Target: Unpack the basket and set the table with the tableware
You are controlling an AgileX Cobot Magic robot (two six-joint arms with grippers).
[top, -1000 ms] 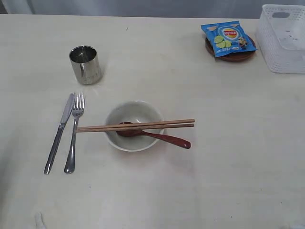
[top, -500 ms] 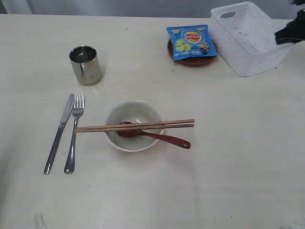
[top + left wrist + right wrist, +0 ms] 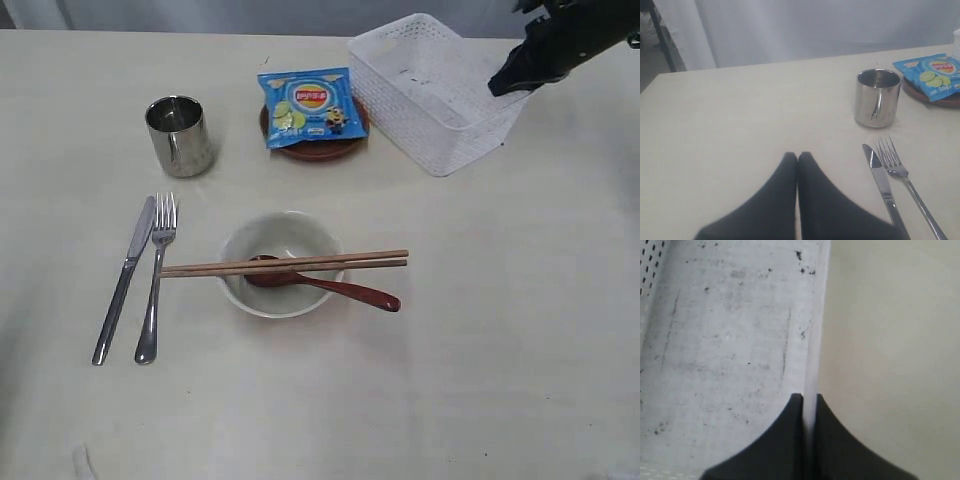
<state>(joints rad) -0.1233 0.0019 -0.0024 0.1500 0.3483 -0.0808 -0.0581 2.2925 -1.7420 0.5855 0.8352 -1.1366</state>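
We see a white plastic basket (image 3: 440, 140) at the far right of the cream table (image 3: 500, 350), set askew to the table's edges. Its lattice walls are pierced with small holes, one end has a handle slot, and it holds nothing. In the right wrist view its floor (image 3: 730, 340) is scuffed and speckled with dark marks.

The right gripper (image 3: 505, 82) is at the basket's far-right wall. Up close, the gripper (image 3: 809, 399) has its jaws drawn narrow on that thin white wall, one finger inside the basket and one outside. The left gripper (image 3: 797, 156) is well above bare tabletop near the cup, its jaws pressed together on nothing.

Laid out on the table, we count:
- one steel cup (image 3: 180, 135)
- one knife (image 3: 125, 278) and one fork (image 3: 156, 280), side by side
- one pale bowl (image 3: 285, 232)
- one reddish-brown spoon (image 3: 340, 290), its head in the bowl
- two wooden chopsticks (image 3: 380, 258) lying across the bowl's rim
- one small brown plate (image 3: 318, 150), just beside the basket

One blue snack packet (image 3: 308, 105) lies on the plate. It carries a round red-and-yellow logo and pictures of lime slices, but its lettering is too small for us to read.
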